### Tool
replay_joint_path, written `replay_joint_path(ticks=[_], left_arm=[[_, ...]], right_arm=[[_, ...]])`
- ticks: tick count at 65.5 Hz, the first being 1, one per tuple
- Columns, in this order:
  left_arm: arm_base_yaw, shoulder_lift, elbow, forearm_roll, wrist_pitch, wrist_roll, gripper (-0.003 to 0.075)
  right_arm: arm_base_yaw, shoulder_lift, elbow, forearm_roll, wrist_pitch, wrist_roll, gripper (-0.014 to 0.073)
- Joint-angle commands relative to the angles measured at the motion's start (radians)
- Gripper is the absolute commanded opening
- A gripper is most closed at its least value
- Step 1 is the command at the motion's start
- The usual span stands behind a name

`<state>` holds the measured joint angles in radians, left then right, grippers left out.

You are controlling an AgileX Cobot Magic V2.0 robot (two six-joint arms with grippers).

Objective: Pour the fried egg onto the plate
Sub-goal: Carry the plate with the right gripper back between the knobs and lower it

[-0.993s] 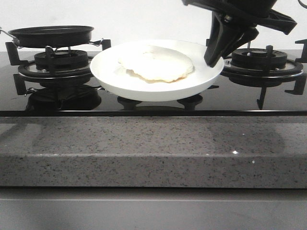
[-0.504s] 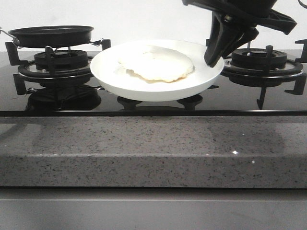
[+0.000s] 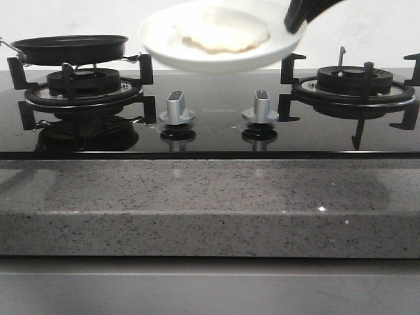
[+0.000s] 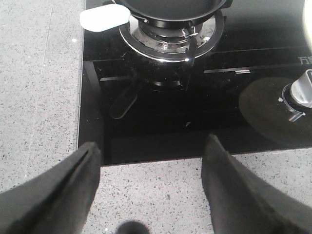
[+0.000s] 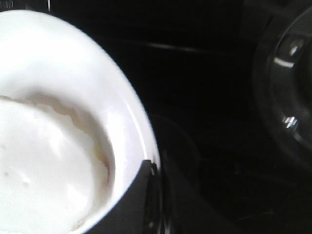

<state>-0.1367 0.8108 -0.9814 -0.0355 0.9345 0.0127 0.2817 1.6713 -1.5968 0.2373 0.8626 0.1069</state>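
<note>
Beside the right end effector (image 3: pixel 296 20), the fried egg (image 3: pixel 221 29) lies on the plate (image 3: pixel 164 46).

- The plate (image 3: pixel 223 56), low over the stove's middle half a second ago, is now raised near the top of the front view.
- The fried egg (image 3: pixel 220 29) rises with it.
- The right hand (image 3: pixel 298 16) moves up, clamped on the plate's rim.
- Two silver knobs (image 3: pixel 177 108) are now uncovered.

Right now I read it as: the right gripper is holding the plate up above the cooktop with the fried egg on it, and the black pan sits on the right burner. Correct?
Not quite. The right gripper does hold the plate above the cooktop with the fried egg on it, but the front view shows the black pan on the left burner; the right burner is bare.
</note>
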Motion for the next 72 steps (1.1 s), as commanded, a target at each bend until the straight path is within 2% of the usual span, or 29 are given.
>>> replay_joint_path(ticks=[1, 21, 43, 49, 57, 61, 72], left_arm=[[-0.007, -0.006, -0.027, -0.008, -0.061, -0.013, 0.0438], [-0.007, -0.006, -0.027, -0.008, -0.061, -0.013, 0.0438], [-0.007, -0.006, -0.027, -0.012, -0.061, -0.013, 0.0438], [-0.007, -0.006, -0.027, -0.012, -0.061, -0.013, 0.0438], [-0.007, -0.006, -0.027, -0.012, -0.061, -0.013, 0.0438], [-0.007, -0.006, -0.027, -0.012, -0.061, -0.013, 0.0438], [-0.007, -0.006, -0.027, -0.012, -0.061, -0.013, 0.0438]], right_arm=[[-0.026, 0.014, -0.107, 0.038, -0.012, 0.003, -0.0105], [-0.039, 0.254, -0.355, 0.051, 0.107, 0.023, -0.0105], [-0.049, 0.378, -0.449, 0.051, 0.153, 0.025, -0.0095], [-0.049, 0.38, -0.449, 0.051, 0.166, 0.025, -0.0013], [-0.051, 0.377, -0.45, 0.051, 0.17, 0.025, 0.0164], [-0.051, 0.371, -0.454, 0.045, 0.175, 0.025, 0.022], [-0.051, 0.337, -0.455, 0.027, 0.207, 0.025, 0.0231]])
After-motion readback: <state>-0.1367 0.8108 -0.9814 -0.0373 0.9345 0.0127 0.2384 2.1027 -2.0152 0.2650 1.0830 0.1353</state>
